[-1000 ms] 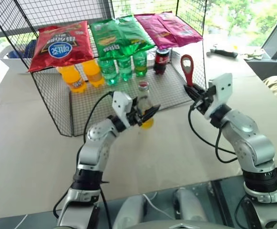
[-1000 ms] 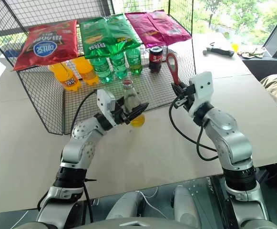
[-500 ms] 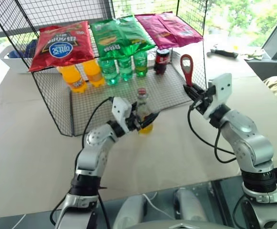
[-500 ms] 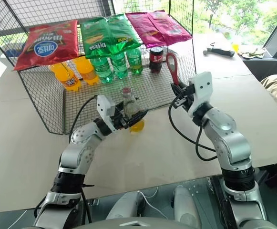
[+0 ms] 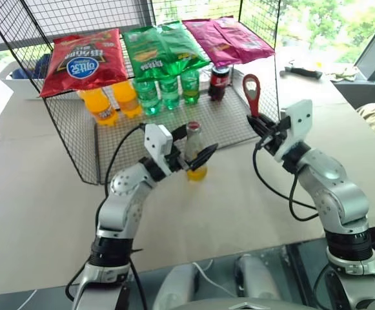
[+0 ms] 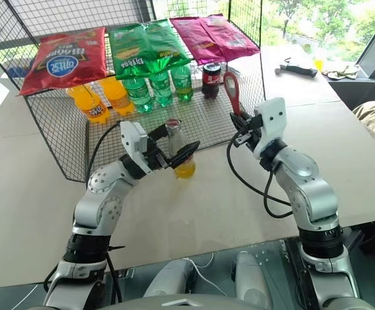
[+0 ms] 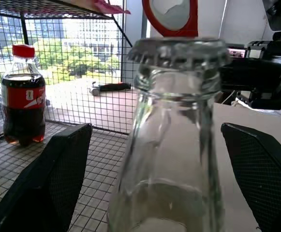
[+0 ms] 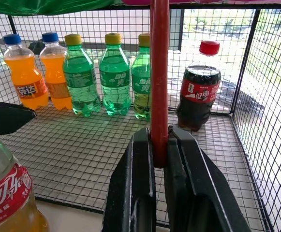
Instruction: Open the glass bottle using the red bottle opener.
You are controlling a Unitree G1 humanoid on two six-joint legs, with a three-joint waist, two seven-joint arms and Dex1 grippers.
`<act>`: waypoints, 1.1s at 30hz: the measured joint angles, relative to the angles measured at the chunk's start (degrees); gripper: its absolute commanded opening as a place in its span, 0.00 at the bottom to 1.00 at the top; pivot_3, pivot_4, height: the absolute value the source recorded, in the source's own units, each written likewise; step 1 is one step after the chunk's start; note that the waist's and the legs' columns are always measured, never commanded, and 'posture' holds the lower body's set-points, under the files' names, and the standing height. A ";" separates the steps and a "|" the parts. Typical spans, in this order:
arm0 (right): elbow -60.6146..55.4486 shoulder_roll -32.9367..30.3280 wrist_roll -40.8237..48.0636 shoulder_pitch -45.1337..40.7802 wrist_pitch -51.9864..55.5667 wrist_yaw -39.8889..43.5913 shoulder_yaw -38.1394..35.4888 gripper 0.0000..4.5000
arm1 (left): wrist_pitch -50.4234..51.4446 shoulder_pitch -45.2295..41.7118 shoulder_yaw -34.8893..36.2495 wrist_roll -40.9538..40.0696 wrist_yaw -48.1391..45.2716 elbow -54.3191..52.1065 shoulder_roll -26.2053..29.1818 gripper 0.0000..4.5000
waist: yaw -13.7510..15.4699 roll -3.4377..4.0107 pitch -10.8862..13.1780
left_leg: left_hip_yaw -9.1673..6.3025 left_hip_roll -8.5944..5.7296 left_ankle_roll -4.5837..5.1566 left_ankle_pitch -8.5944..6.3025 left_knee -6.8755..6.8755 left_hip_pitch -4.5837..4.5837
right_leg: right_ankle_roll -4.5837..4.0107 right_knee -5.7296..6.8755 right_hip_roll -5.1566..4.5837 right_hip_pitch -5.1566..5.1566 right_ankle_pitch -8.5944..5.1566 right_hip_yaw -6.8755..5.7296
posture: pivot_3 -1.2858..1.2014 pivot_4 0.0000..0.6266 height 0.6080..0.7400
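The glass bottle (image 5: 194, 150) stands upright on the desk (image 5: 239, 187) between the released left claw's (image 5: 194, 154) spread fingers, while the right claw (image 5: 265, 126), off to its right, clenches the red bottle opener (image 5: 252, 92) upright.

A pale beige worktop (image 5: 39, 194) fills the room's middle. A black wire rack (image 5: 77, 158) stands at its far side. Daylight and green trees (image 5: 316, 26) show through far windows.

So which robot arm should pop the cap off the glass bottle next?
Right. Its right gripper already clamps the flat red bottle opener upright, near the slim clear glass bottle. The left gripper stands open around the bottle, empty.
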 measured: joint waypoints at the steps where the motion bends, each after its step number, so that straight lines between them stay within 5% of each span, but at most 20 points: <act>1: 0.06 0.15 -0.04 0.00 0.00 0.11 0.00 0.00 | 0.00 0.00 -0.01 -0.01 -0.02 -0.13 0.00 0.98 | 0.01 0.00 0.00 | 0.00 0.00 0.00 0.00 0.00 0.00 | 0.00 0.00 0.00 0.00 0.00 0.00 | 0.52 0.24 1.00; 14: 1.03 0.16 -0.17 -0.01 0.00 0.27 0.00 0.00 | -1.02 0.98 -0.58 -0.54 -2.32 -0.42 -0.04 0.98 | -0.01 0.00 0.00 | 0.01 0.00 0.00 0.00 0.00 0.00 | 0.00 0.00 0.00 0.00 0.00 0.01 | 0.52 0.24 1.00; 21: 1.26 -1.43 -4.10 -0.99 -1.36 2.55 3.25 0.00 | -2.66 0.92 0.03 -0.71 -2.58 -0.55 -0.21 0.43 | -0.03 0.01 -0.03 | 0.03 -0.02 0.00 0.00 -0.01 0.03 | 0.00 -0.01 0.02 0.00 0.00 0.02 | 0.52 0.24 1.00; 29: 1.21 0.82 -9.37 -0.63 -4.93 3.70 10.94 0.00 | -3.63 1.17 0.13 -1.07 -2.22 -0.87 -0.32 0.39 | 0.03 0.00 -0.06 | 0.02 -0.02 0.00 0.00 0.00 0.02 | 0.00 -0.02 -0.02 0.01 0.00 0.03 | 0.52 0.24 1.00; 33: 2.31 0.46 -20.23 -0.62 -15.90 1.96 16.33 0.00 | -3.64 1.44 -0.08 -0.88 -1.95 -1.23 -0.11 0.39 | -0.02 0.01 -0.07 | 0.04 -0.08 0.00 0.00 -0.01 0.05 | 0.00 -0.02 0.00 0.01 0.00 0.03 | 0.52 0.24 1.00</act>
